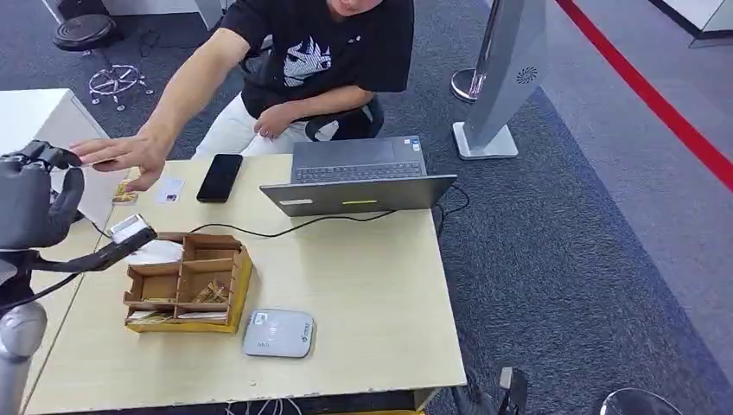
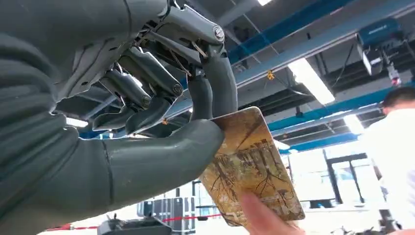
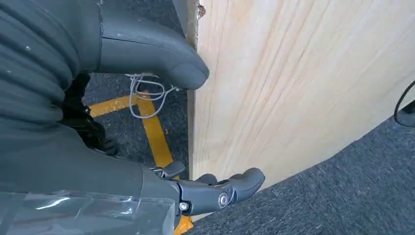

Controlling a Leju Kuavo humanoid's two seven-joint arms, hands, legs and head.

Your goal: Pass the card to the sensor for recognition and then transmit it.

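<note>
Here left hand (image 2: 147, 122) pinches card (image 2: 252, 171), no readable writing; person's finger (image 2: 262, 215) touches it

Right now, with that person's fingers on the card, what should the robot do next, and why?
Probably loosen the left hand and let go. It pinches the card between thumb and fingers, and the person's fingertip already touches the card's free end, so the handover looks ready.

A laptop (image 1: 359, 177), black phone (image 1: 219, 177) and what looks like a compartmented wooden box (image 1: 188, 282) sit on the table (image 1: 363, 294)
</note>
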